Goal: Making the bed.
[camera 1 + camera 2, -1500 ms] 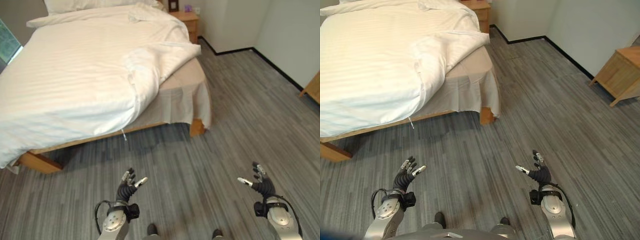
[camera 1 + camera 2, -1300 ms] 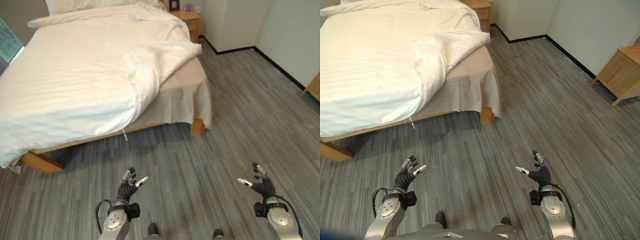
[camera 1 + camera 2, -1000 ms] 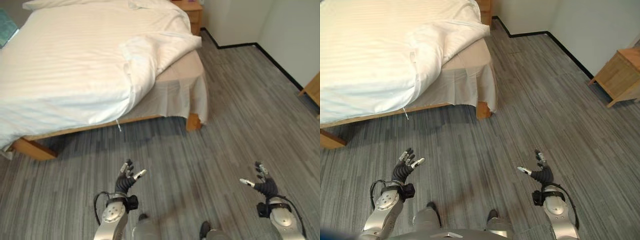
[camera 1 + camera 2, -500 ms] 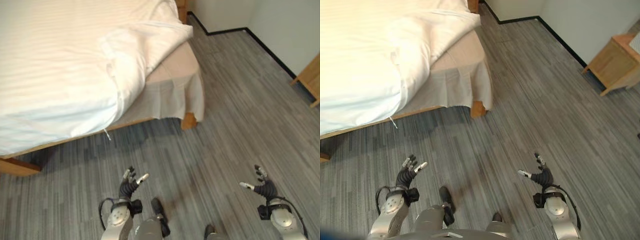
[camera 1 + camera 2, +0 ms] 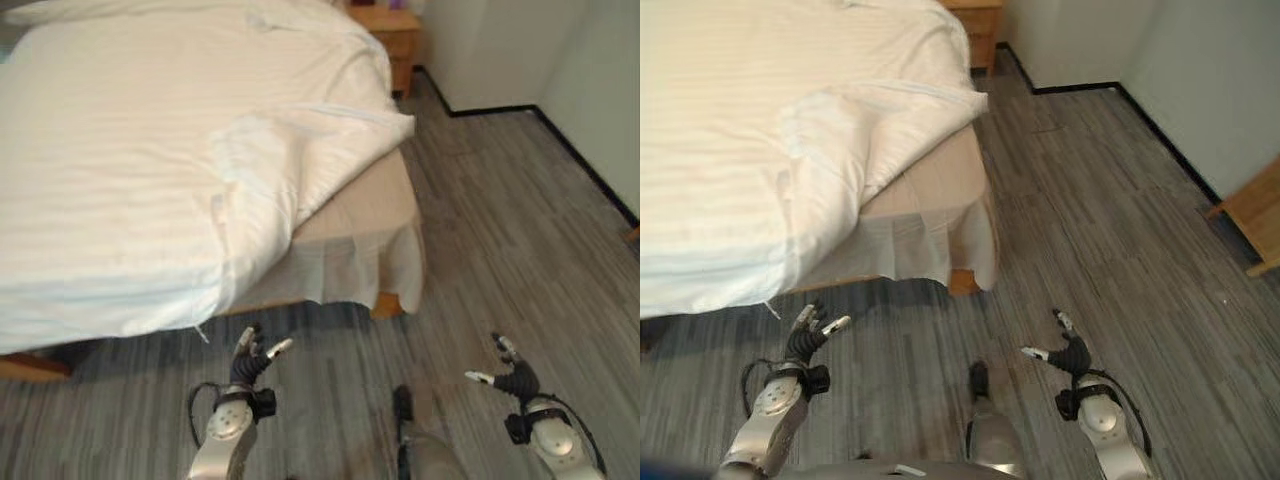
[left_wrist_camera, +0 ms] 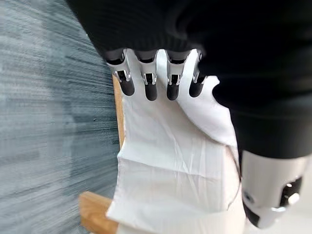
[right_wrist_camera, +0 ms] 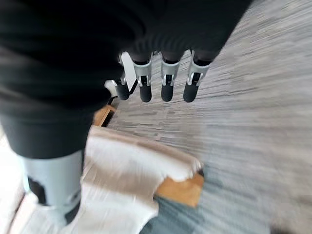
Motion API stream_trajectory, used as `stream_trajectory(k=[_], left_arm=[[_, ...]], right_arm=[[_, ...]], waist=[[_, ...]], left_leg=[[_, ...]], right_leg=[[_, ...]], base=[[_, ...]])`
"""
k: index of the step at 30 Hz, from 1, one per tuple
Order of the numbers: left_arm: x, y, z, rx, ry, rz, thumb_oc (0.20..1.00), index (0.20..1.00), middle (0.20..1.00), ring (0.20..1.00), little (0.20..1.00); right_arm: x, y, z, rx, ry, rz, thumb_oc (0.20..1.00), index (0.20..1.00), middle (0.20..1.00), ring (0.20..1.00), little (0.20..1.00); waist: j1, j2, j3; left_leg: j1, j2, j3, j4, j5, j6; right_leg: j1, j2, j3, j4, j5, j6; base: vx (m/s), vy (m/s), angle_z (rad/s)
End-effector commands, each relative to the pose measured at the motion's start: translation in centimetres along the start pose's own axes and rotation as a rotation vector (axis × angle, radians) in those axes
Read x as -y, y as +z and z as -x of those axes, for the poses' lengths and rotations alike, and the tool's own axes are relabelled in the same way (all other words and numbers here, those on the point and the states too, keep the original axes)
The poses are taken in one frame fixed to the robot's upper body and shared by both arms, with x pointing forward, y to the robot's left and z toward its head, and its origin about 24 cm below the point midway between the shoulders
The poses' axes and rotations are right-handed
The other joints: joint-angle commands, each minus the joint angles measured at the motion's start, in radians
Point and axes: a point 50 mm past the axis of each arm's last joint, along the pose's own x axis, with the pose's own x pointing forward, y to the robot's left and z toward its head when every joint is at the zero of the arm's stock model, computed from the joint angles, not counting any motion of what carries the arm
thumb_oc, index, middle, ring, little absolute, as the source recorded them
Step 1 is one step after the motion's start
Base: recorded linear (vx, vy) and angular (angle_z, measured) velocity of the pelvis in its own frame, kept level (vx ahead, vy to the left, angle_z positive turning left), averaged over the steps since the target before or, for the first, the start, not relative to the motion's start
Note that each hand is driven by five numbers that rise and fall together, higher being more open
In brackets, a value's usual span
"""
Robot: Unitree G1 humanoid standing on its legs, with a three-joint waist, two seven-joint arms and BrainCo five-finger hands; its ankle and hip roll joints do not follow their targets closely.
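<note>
White duvet [image 5: 150, 190] bunched on bed [image 5: 360, 215], corner folded back, beige sheet bare. Soft, light, bulky, likely slippery; best pinched at folded corner [image 5: 390, 125]. Left hand [image 5: 250, 357], right hand [image 5: 512, 378] empty, fingers spread, over floor.

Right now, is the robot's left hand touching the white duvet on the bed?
Apart. In the left eye view the left hand hangs open over the grey floor, with a strip of floor between its fingertips and the hanging edge of the white duvet.
</note>
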Motion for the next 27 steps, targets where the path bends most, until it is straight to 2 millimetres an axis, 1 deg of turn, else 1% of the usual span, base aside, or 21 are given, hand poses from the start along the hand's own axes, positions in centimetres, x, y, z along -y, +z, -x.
stream_trajectory(k=[1, 2, 3, 5, 6, 8, 9, 11, 12, 13, 15, 17, 18, 19, 20, 21, 22, 23, 25, 26, 27], left_arm=[[-0.7, 3.8, -0.5, 0.187, 0.009, 0.002, 1.000, 1.000, 1.000, 1.000, 1.000], [-0.3, 3.6, -0.4, 0.182, 0.014, 0.042, 1.000, 1.000, 1.000, 1.000, 1.000], [0.0, 4.0, -0.5, 0.195, 0.018, 0.077, 1.000, 1.000, 1.000, 1.000, 1.000], [-0.1, 4.4, -0.6, 0.210, 0.032, 0.114, 1.000, 1.000, 1.000, 1.000, 1.000], [-0.4, 4.7, -0.5, 0.227, 0.066, 0.140, 1.000, 1.000, 1.000, 1.000, 1.000], [-0.4, 4.7, -0.5, 0.227, 0.068, 0.142, 1.000, 1.000, 1.000, 1.000, 1.000], [-1.4, 5.4, -0.3, 0.269, 0.146, 0.180, 1.000, 1.000, 1.000, 1.000, 1.000], [-1.8, 5.6, -0.2, 0.279, 0.178, 0.196, 1.000, 1.000, 1.000, 1.000, 1.000], [-2.1, 5.6, -0.1, 0.282, 0.199, 0.194, 1.000, 1.000, 1.000, 1.000, 1.000], [-2.8, 5.7, 0.0, 0.296, 0.252, 0.196, 1.000, 1.000, 1.000, 1.000, 1.000], [-3.2, 6.5, 0.1, 0.330, 0.286, 0.197, 1.000, 1.000, 1.000, 1.000, 1.000], [-4.2, 6.9, 0.6, 0.362, 0.340, 0.195, 1.000, 1.000, 1.000, 1.000, 1.000], [-4.4, 7.4, 0.5, 0.378, 0.345, 0.185, 1.000, 1.000, 1.000, 1.000, 1.000], [-4.7, 7.9, 0.5, 0.397, 0.362, 0.176, 1.000, 1.000, 1.000, 1.000, 1.000], [-5.1, 8.8, 0.5, 0.435, 0.384, 0.168, 1.000, 1.000, 1.000, 1.000, 1.000], [-5.1, 8.9, 0.5, 0.437, 0.386, 0.168, 1.000, 1.000, 1.000, 1.000, 1.000], [-5.5, 10.5, 0.4, 0.500, 0.408, 0.145, 1.000, 1.000, 1.000, 1.000, 1.000], [-6.0, 11.6, 0.3, 0.544, 0.435, 0.114, 1.000, 1.000, 1.000, 1.000, 1.000], [-6.3, 12.6, 0.3, 0.584, 0.450, 0.099, 1.000, 1.000, 1.000, 1.000, 1.000], [-6.4, 15.3, 0.4, 0.692, 0.446, 0.080, 1.000, 1.000, 1.000, 1.000, 1.000], [-6.6, 16.7, 0.6, 0.755, 0.452, 0.071, 1.000, 1.000, 1.000, 1.000, 1.000]], right_arm=[[0.9, 2.9, 0.2, 0.164, -0.051, 0.029, 1.000, 1.000, 1.000, 1.000, 1.000], [1.8, 3.7, 0.1, 0.203, -0.083, 0.060, 1.000, 1.000, 1.000, 1.000, 1.000], [2.3, 4.4, 0.1, 0.236, -0.109, 0.054, 1.000, 1.000, 1.000, 1.000, 1.000], [3.0, 5.1, 0.0, 0.273, -0.152, 0.083, 1.000, 1.000, 1.000, 1.000, 1.000], [2.8, 5.5, -0.3, 0.279, -0.168, 0.114, 1.000, 1.000, 1.000, 1.000, 1.000], [2.8, 5.5, -0.3, 0.279, -0.169, 0.117, 1.000, 1.000, 1.000, 1.000, 1.000], [2.8, 6.6, -0.5, 0.322, -0.182, 0.155, 1.000, 1.000, 1.000, 1.000, 1.000], [2.7, 6.8, -0.7, 0.327, -0.177, 0.158, 1.000, 1.000, 1.000, 1.000, 1.000], [2.6, 6.8, -0.8, 0.328, -0.176, 0.162, 1.000, 1.000, 1.000, 1.000, 1.000], [2.5, 6.7, -0.7, 0.328, -0.168, 0.165, 1.000, 1.000, 1.000, 1.000, 1.000], [2.4, 6.2, -0.4, 0.312, -0.164, 0.175, 1.000, 1.000, 1.000, 1.000, 1.000], [2.0, 5.0, 0.4, 0.267, -0.151, 0.169, 1.000, 1.000, 1.000, 1.000, 1.000], [1.8, 4.7, 0.6, 0.254, -0.152, 0.157, 1.000, 1.000, 1.000, 1.000, 1.000], [1.5, 4.7, 0.8, 0.253, -0.150, 0.144, 1.000, 1.000, 1.000, 1.000, 1.000], [1.3, 4.5, 0.8, 0.247, -0.142, 0.139, 1.000, 1.000, 1.000, 1.000, 1.000], [1.3, 4.6, 0.8, 0.250, -0.142, 0.138, 1.000, 1.000, 1.000, 1.000, 1.000], [1.1, 4.4, 0.7, 0.243, -0.140, 0.152, 1.000, 1.000, 1.000, 1.000, 1.000], [1.0, 4.5, 0.7, 0.243, -0.142, 0.149, 1.000, 1.000, 1.000, 1.000, 1.000], [1.0, 4.3, 0.8, 0.236, -0.143, 0.145, 1.000, 1.000, 1.000, 1.000, 1.000], [1.0, 4.2, 1.0, 0.230, -0.145, 0.133, 1.000, 1.000, 1.000, 1.000, 1.000], [1.1, 3.9, 1.2, 0.223, -0.140, 0.126, 1.000, 1.000, 1.000, 1.000, 1.000]], waist=[[-0.033, -0.035, 0.017], [-0.026, -0.031, 0.037], [-0.021, -0.039, 0.055], [-0.011, -0.049, 0.068], [-0.004, -0.040, 0.072], [-0.002, -0.042, 0.074], [0.015, -0.031, 0.057], [0.020, -0.035, 0.044], [0.020, -0.030, 0.034], [0.014, -0.013, 0.016], [0.009, -0.009, 0.010], [-0.010, -0.011, -0.021], [-0.013, -0.017, -0.024], [-0.016, -0.021, -0.018], [-0.021, -0.021, -0.005], [-0.018, -0.024, -0.006], [-0.038, -0.025, 0.027], [-0.043, -0.031, 0.034], [-0.047, -0.032, 0.037], [-0.058, -0.027, 0.037], [-0.067, -0.026, 0.031]], left_leg=[[0.011, -0.040, -0.035, 0.116, -0.017, -0.041], [-0.108, 0.008, -0.085, 0.401, 0.049, -0.048], [-0.180, 0.039, -0.091, 0.536, 0.121, -0.061], [-0.217, 0.099, -0.021, 0.631, 0.152, -0.081], [-0.231, 0.136, 0.072, 0.601, 0.152, -0.107], [-0.221, 0.132, 0.074, 0.596, 0.148, -0.111], [-0.252, 0.068, 0.105, 0.440, 0.113, -0.104], [-0.252, 0.031, 0.112, 0.346, 0.098, -0.085], [-0.244, 0.010, 0.133, 0.238, 0.109, -0.078], [-0.222, -0.007, 0.181, 0.069, 0.190, -0.083], [-0.221, 0.001, 0.200, 0.034, 0.215, -0.087], [-0.164, -0.032, 0.194, -0.015, 0.198, -0.061], [-0.146, -0.039, 0.199, -0.021, 0.178, -0.049], [-0.123, -0.051, 0.201, -0.023, 0.147, -0.027], [-0.099, -0.055, 0.202, -0.023, 0.118, -0.012], [-0.102, -0.060, 0.206, -0.023, 0.115, -0.007], [-0.066, -0.058, 0.221, -0.023, 0.088, 0.008], [-0.063, -0.059, 0.220, -0.023, 0.081, 0.011], [-0.055, -0.063, 0.216, -0.023, 0.076, 0.010], [-0.049, -0.062, 0.214, -0.023, 0.072, -0.003], [-0.047, -0.061, 0.212, -0.023, 0.068, -0.011]], right_leg=[[0.050, -0.123, 0.014, -0.004, -0.021, 0.103], [0.124, -0.109, -0.006, -0.027, -0.043, 0.053], [0.171, -0.103, -0.038, -0.038, -0.058, 0.020], [0.234, -0.092, -0.065, -0.040, -0.108, -0.014], [0.276, -0.082, -0.088, -0.040, -0.138, -0.018], [0.282, -0.084, -0.085, -0.040, -0.145, -0.016], [0.305, -0.084, -0.093, -0.040, -0.158, 0.002], [0.313, -0.093, -0.097, -0.040, -0.161, 0.016], [0.320, -0.092, -0.105, -0.040, -0.169, 0.030], [0.340, -0.086, -0.127, -0.040, -0.187, 0.041], [0.360, -0.086, -0.142, -0.040, -0.204, 0.041], [0.402, -0.089, -0.179, -0.016, -0.208, 0.049], [0.392, -0.096, -0.185, 0.048, -0.207, 0.054], [0.330, -0.115, -0.185, 0.184, -0.209, 0.074], [0.257, -0.132, -0.189, 0.297, -0.174, 0.101], [0.242, -0.139, -0.183, 0.318, -0.181, 0.105], [0.130, -0.177, -0.178, 0.493, -0.117, 0.160], [0.083, -0.196, -0.171, 0.552, -0.120, 0.162], [0.065, -0.208, -0.180, 0.546, -0.119, 0.155], [0.071, -0.226, -0.202, 0.437, -0.129, 0.131], [0.067, -0.228, -0.195, 0.379, -0.141, 0.121]], base=[[0.21, -0.399, 0.53], [0.15, -0.469, 0.40], [0.26, -0.571, 0.33], [0.24, -0.392, 0.40], [0.21, -0.252, 0.31], [0.19, -0.048, 0.12], [0.20, 0.023, 0.05], [0.24, 0.064, -0.12], [0.39, 0.157, -0.03], [0.41, 0.185, 0.16], [0.28, 0.094, 0.28], [0.38, 0.130, 0.21], [0.38, 0.201, 0.16], [0.16, 0.144, 0.20], [0.08, 0.123, 0.30], [0.08, 0.118, 0.21], [0.09, 0.090, 0.16], [0.16, 0.072, 0.12], [0.16, -0.023, 0.25], [0.22, -0.078, 0.30], [0.29, -0.115, 0.22]])
